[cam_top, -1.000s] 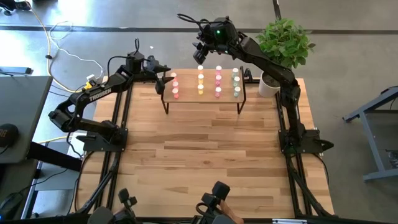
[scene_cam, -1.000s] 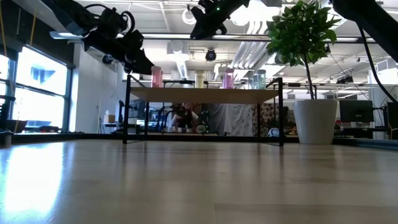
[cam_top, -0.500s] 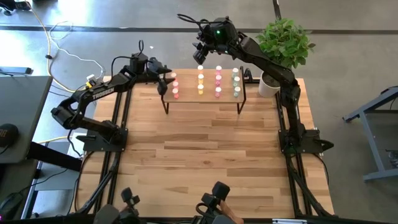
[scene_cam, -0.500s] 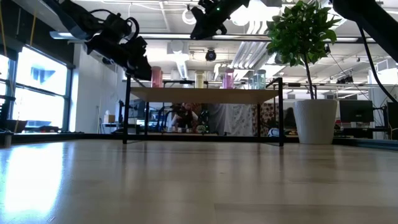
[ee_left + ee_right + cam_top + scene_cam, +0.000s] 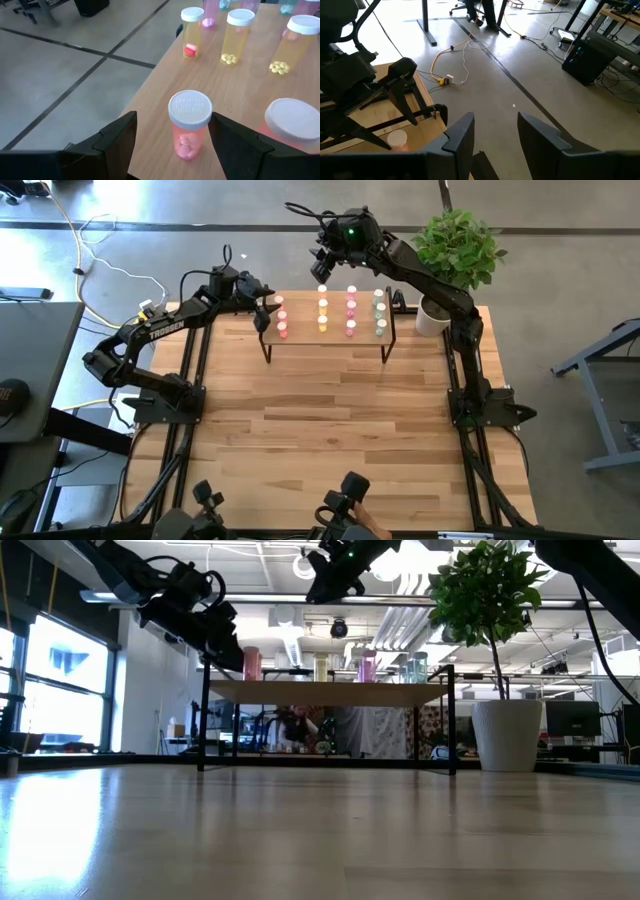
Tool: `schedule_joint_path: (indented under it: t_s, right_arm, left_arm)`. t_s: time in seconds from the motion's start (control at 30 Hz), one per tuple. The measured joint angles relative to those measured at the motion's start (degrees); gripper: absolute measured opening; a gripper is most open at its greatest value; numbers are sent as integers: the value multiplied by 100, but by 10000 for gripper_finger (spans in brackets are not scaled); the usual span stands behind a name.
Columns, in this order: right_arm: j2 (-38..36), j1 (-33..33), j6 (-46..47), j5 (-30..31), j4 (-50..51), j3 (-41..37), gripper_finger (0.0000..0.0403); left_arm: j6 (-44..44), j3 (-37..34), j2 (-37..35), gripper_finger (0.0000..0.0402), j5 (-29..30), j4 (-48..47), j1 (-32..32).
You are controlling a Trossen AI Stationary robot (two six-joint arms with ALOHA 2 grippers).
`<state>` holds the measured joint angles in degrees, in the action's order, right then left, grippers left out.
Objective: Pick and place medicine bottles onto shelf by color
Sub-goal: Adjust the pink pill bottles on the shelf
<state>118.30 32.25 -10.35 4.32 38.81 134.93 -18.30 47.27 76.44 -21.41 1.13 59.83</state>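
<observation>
The shelf (image 5: pixel 327 320) stands at the twelve o'clock end of the surface (image 5: pixel 330 420), carrying the medicine bottles (image 5: pixel 351 313) upright in rows by colour: red-orange at its nine o'clock end, then yellow, pink and pale green toward three o'clock. The left gripper (image 5: pixel 263 311) hangs at the shelf's nine o'clock edge with its jaws spread and holding nothing. In the left wrist view a red-orange bottle (image 5: pixel 189 124) stands near the shelf edge, framed between the two fingers (image 5: pixel 118 139), its cap right up against the right-hand one. The right gripper (image 5: pixel 322 266) hovers above and beyond the shelf's twelve o'clock side, over the floor, jaws parted and empty, well apart from the bottles. A potted plant (image 5: pixel 452 255) sits at the shelf's three o'clock end.
</observation>
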Motion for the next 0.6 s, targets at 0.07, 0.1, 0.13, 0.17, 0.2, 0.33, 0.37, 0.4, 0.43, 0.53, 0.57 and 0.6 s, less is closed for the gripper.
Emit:
schedule_joint_path:
  t_s: [0.07,0.1,0.13,0.17,0.2,0.33,0.37,0.4,0.43,0.53,0.57,0.6]
  right_arm:
    - [0,0,0,0,0,0,142]
    - [0,0,0,0,0,0,142]
    - [0,0,0,0,0,0,142]
    - [0,0,0,0,0,0,142]
    - [0,0,0,0,0,0,142]
    - [0,0,0,0,0,0,142]
    - [0,0,0,0,0,0,142]
    - [0,0,0,0,-1,0,142]
    - [0,0,0,0,0,0,142]
    - [0,-4,0,0,0,0,142]
    - [0,-4,0,0,0,0,142]
    - [0,-4,1,0,0,0,142]
  left_arm:
    - [-33,0,0,234,2,2,0]
    - [-35,0,0,234,21,2,0]
    - [-36,0,0,234,41,2,0]
    - [-36,0,0,234,101,2,0]
    - [-36,0,0,234,145,2,0]
    - [-37,0,0,234,173,57,0]
    - [-36,0,0,234,212,80,0]
    - [-36,0,0,234,287,100,0]
    - [-36,0,0,234,320,122,0]
    - [-32,0,0,234,330,160,2]
    - [-23,0,0,234,328,160,2]
    - [-6,0,0,234,327,158,2]
